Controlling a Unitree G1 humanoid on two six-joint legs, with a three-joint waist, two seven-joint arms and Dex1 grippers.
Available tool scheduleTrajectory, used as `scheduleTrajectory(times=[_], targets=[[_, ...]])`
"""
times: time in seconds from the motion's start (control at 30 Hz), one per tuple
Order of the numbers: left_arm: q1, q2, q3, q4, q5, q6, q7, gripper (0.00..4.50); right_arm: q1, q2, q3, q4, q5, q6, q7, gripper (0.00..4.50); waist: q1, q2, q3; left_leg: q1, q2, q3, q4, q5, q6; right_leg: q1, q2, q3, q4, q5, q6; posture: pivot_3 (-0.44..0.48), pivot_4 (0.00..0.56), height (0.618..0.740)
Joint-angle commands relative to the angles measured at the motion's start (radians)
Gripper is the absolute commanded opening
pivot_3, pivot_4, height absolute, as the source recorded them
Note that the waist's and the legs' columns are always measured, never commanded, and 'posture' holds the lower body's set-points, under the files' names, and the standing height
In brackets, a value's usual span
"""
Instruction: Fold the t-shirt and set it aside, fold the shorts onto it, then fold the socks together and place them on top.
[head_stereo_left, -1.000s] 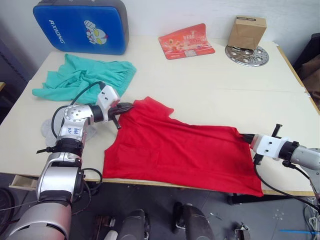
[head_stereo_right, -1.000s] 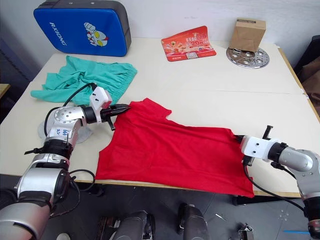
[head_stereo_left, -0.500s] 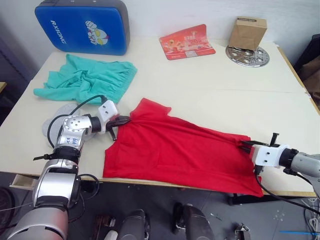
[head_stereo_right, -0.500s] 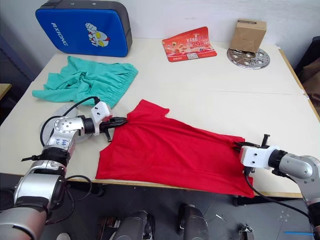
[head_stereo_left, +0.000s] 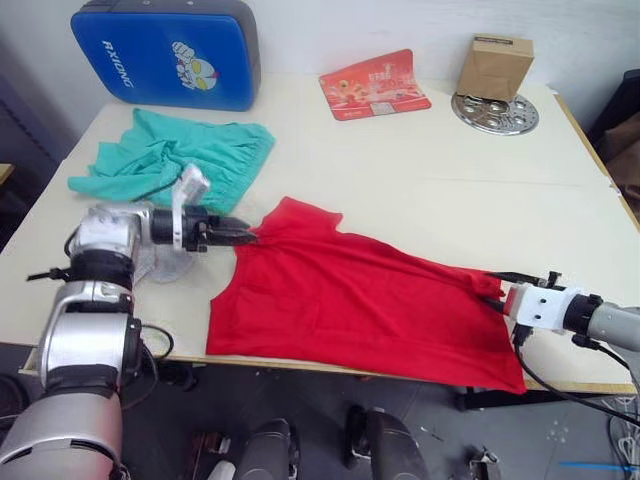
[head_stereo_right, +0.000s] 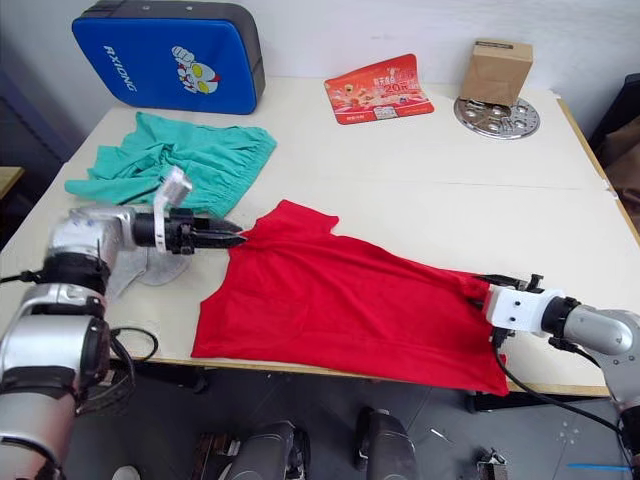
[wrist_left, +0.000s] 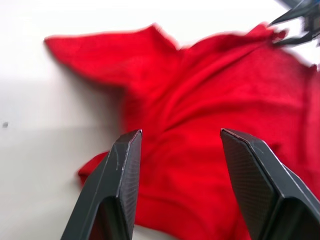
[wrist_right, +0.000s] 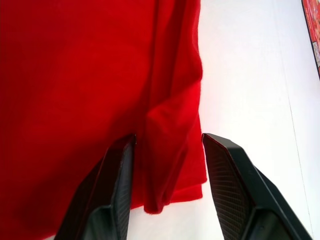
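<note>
T-shirt (head_stereo_left: 360, 300) lies at table (head_stereo_left: 420, 170) front, hem hanging over the front edge. Shorts (head_stereo_left: 170, 155) behind-left of it. Case (head_stereo_left: 165, 52) at back left, card (head_stereo_left: 373, 82) back centre, box (head_stereo_left: 494, 65) on a metal disc (head_stereo_left: 493, 112) back right. Left end effector (head_stereo_left: 240, 233) at the shirt's left edge, right end effector (head_stereo_left: 492, 288) at its right edge.

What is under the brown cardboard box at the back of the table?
The cardboard box stands on a round perforated metal plate, whose front part shows on the table. The part of the plate beneath the box is covered.
</note>
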Motion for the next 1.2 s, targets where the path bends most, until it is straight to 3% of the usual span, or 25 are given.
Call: scheduleTrajectory(times=[0.03,0.13,0.27,0.57,0.87,1.17,1.2], targets=[[-0.107,-0.026,0.045,0.093,-0.011,0.015,0.102,2.6,0.009,-0.019,-0.013,-0.027,0.018,0.017,0.015,2.0,0.002,0.0,0.0,-0.001,0.0,-0.001,0.0,0.0,0.0,0.0,-0.001,0.0,0.0,0.0,0.0,0.0,0.15,0.74],[-0.157,-0.06,0.063,0.17,0.005,-0.02,0.214,2.6,0.012,-0.017,-0.023,-0.038,0.027,0.031,0.016,1.39,-0.001,0.0,0.0,-0.001,0.0,-0.001,0.001,0.0,0.0,0.0,-0.003,0.0,0.0,0.0,0.0,0.0,0.15,0.74],[-0.193,-0.104,0.026,0.238,0.061,-0.106,0.28,2.6,0.036,-0.026,-0.038,-0.06,0.032,0.034,0.021,0.04,-0.002,0.0,0.0,-0.001,0.0,-0.001,0.0,0.0,0.0,0.0,-0.003,0.0,0.0,0.0,0.0,0.0,0.15,0.74],[-0.248,-0.228,0.068,0.344,0.102,-0.187,0.582,2.6,0.055,-0.024,-0.05,-0.081,0.024,0.039,0.006,0.04,0.0,-0.001,0.001,-0.001,-0.001,0.0,0.0,0.0,0.0,-0.001,-0.003,0.0,0.0,0.0,0.0,0.0,0.15,0.74],[-0.271,-0.32,0.108,0.383,0.119,-0.182,0.794,2.6,0.064,-0.012,-0.046,-0.109,0.019,0.064,-0.007,0.04,-0.001,-0.001,0.001,-0.001,0.0,0.0,0.0,0.0,0.0,-0.001,-0.003,0.0,0.0,0.0,0.0,0.0,0.15,0.74],[-0.236,-0.376,0.056,0.394,0.214,-0.146,0.892,2.6,0.081,-0.004,-0.05,-0.161,0.03,0.111,-0.021,0.04,0.0,-0.001,0.001,-0.001,-0.001,0.0,0.0,0.0,0.0,-0.001,-0.001,0.0,0.0,0.0,0.0,0.0,0.15,0.74],[-0.233,-0.379,0.052,0.395,0.223,-0.141,0.901,2.42,0.081,-0.004,-0.051,-0.165,0.031,0.115,-0.022,0.01,0.0,-0.001,0.001,-0.001,-0.001,0.0,0.0,0.0,0.0,-0.001,-0.001,0.0,0.0,0.0,0.0,0.0,0.15,0.74]])
